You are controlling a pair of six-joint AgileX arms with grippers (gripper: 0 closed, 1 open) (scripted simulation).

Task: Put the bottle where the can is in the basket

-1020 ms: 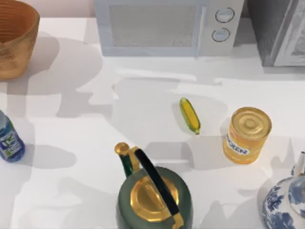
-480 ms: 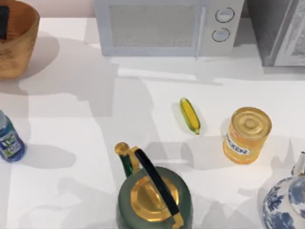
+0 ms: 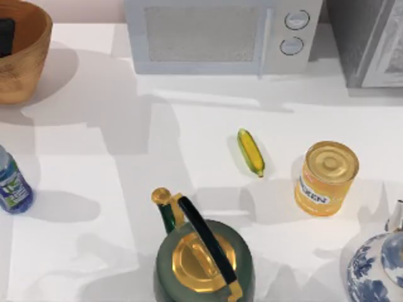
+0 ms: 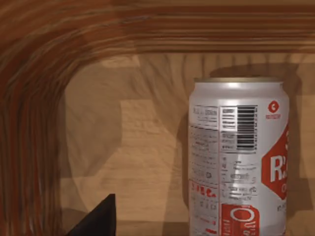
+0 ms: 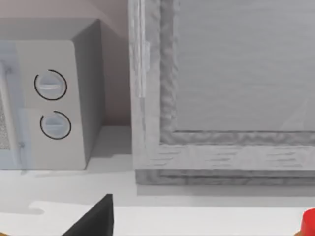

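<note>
The woven basket stands at the table's far left corner. A dark part of my left gripper reaches down inside it. In the left wrist view the white can with its red label lies on its side on the basket's ribbed floor, close ahead of my left gripper and apart from it. The small blue bottle stands upright at the table's left edge, well in front of the basket. My right gripper is parked facing the back wall.
A green kettle with a gold lid stands at the front centre. A corn cob, a yellow-orange tin and a blue-and-white vase occupy the right half. A microwave lines the back edge.
My left gripper came into sight over the basket and has sunk a little deeper into it. The arm's shadows on the table have shifted. No object has moved.
</note>
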